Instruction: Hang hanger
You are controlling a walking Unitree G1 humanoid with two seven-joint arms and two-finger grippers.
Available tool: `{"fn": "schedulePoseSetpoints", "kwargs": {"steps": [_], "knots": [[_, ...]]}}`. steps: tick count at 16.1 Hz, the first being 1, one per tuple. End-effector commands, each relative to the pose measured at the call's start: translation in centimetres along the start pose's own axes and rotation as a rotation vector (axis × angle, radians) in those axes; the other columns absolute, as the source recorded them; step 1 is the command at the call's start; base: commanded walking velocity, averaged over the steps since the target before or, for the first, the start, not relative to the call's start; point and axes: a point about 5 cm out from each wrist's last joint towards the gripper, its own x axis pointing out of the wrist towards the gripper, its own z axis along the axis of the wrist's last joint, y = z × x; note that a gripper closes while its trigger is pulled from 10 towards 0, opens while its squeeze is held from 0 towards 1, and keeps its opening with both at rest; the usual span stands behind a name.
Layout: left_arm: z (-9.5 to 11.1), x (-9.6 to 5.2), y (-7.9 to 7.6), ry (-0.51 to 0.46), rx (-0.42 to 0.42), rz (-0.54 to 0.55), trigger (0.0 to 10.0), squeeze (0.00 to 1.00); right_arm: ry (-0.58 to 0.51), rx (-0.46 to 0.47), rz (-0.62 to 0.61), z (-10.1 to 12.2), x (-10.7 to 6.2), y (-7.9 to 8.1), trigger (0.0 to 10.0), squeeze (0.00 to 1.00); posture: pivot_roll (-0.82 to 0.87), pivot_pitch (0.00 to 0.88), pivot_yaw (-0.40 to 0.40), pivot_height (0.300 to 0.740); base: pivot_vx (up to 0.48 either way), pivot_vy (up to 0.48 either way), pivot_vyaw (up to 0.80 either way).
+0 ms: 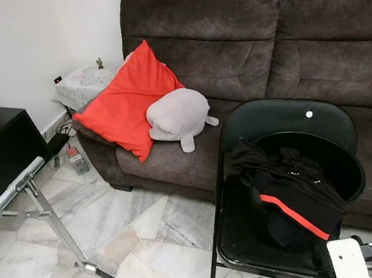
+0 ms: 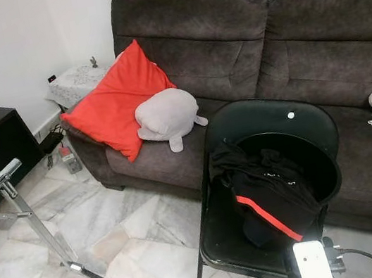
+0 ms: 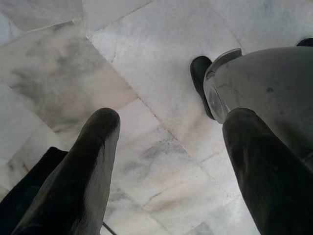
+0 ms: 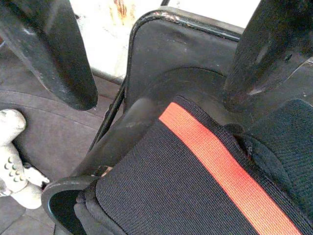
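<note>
Two grippers spread wide, I note: right gripper (image 4: 161, 54) over black garment (image 1: 288, 197) (red-striped) on chair (image 1: 279, 120); left gripper (image 3: 171, 147) above floor (image 3: 161, 58).

One brown fabric sofa (image 1: 284, 44), one red square cushion (image 1: 126, 102), one black folding chair (image 1: 258, 227), two grey plush toys (image 1: 177, 118).

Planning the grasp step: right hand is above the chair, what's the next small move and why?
Probably move the right hand forward to the black garment with the red stripe. Its fingers are open and nothing is between them, and the right wrist view looks directly at the garment bunched on the black folding chair. The hanger itself can't be made out, so close only once fabric or hanger sits between the fingers.
</note>
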Motion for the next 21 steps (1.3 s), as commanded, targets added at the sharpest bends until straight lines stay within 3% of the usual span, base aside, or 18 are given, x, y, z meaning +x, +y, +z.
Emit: {"fn": "schedulePoseSetpoints", "kwargs": {"steps": [1,5,11,13,15,18,21], "knots": [[0.4,0.0,0.3,-0.006,-0.007,0.003,10.0,0.00,0.009,-0.018,-0.008,-0.1,0.1,-0.3,10.0,0.00,-0.04,0.000,-0.023,0.740,0.000,0.000,0.00],[1.7,0.2,0.5,-0.026,-0.008,0.004,10.0,0.00,-0.048,-0.024,-0.078,0.9,0.5,-1.3,10.0,0.00,-0.03,0.000,-0.024,0.740,0.000,0.000,0.00],[0.8,-0.1,1.8,-0.011,-0.010,0.019,10.0,0.00,-0.126,-0.059,-0.188,1.5,-0.6,-2.3,10.0,0.00,-0.03,0.000,-0.025,0.740,0.000,0.000,0.00],[0.9,-0.1,1.7,-0.010,-0.007,0.018,10.0,0.00,-0.175,-0.077,-0.251,1.9,-1.3,-3.0,10.0,0.00,-0.04,0.000,-0.022,0.740,0.000,0.000,0.00],[1.4,0.1,0.6,-0.016,-0.002,0.006,10.0,0.00,-0.205,-0.088,-0.288,2.6,-1.0,-3.5,10.0,0.00,-0.04,0.000,-0.021,0.740,0.000,0.000,0.00],[1.5,0.3,-0.5,-0.015,-0.001,-0.005,10.0,0.00,-0.207,-0.062,-0.226,3.5,0.2,-2.9,10.0,0.00,-0.04,0.000,-0.021,0.740,0.000,0.000,0.00],[1.4,0.3,-0.7,-0.011,-0.004,-0.008,10.0,0.00,-0.130,-0.063,-0.097,3.2,1.2,-1.1,10.0,0.00,-0.03,0.000,-0.024,0.740,0.000,0.000,0.00]]}}
